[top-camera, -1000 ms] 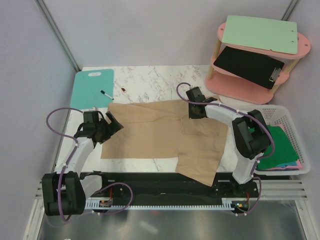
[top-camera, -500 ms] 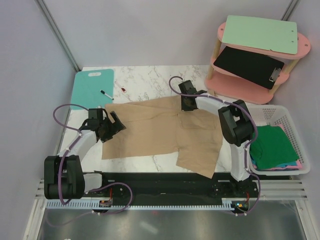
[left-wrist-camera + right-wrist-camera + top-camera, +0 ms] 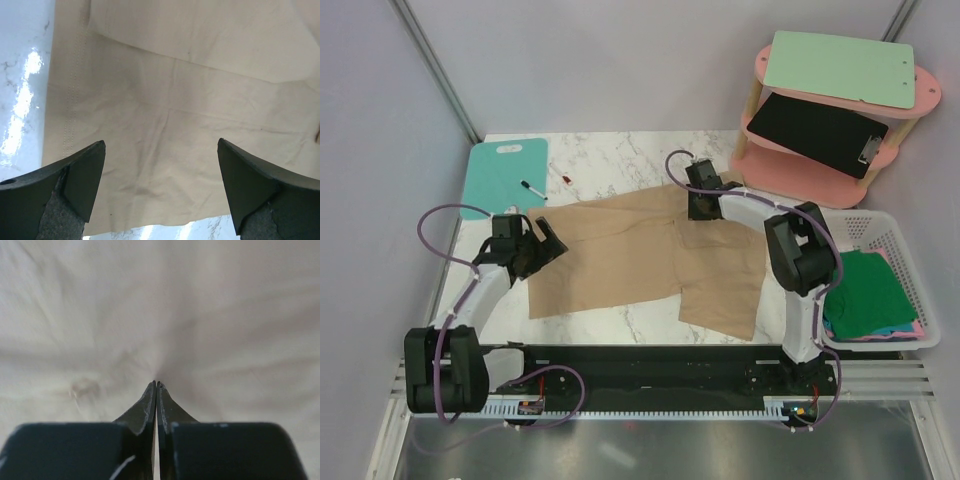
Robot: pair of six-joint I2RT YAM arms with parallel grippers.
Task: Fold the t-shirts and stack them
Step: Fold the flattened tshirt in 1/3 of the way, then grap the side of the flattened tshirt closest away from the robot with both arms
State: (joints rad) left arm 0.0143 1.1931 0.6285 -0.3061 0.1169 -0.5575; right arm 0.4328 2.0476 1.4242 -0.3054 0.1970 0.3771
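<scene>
A tan t-shirt lies spread on the marble table, its right part reaching toward the front edge. My right gripper is shut at the shirt's far edge, and in the right wrist view its tips pinch the cloth, with wrinkles radiating from them. My left gripper is open at the shirt's left edge. In the left wrist view its fingers straddle the tan cloth without touching it. Green folded shirts lie in the white basket on the right.
A teal cutting board with a marker lies at the back left. A pink three-tier shelf holding clipboards stands at the back right. Bare marble shows behind the shirt and at the front left.
The right gripper has dragged the shirt back, so its lower right part has left the table's front edge. The left gripper shifted slightly along the left edge and stayed open.
</scene>
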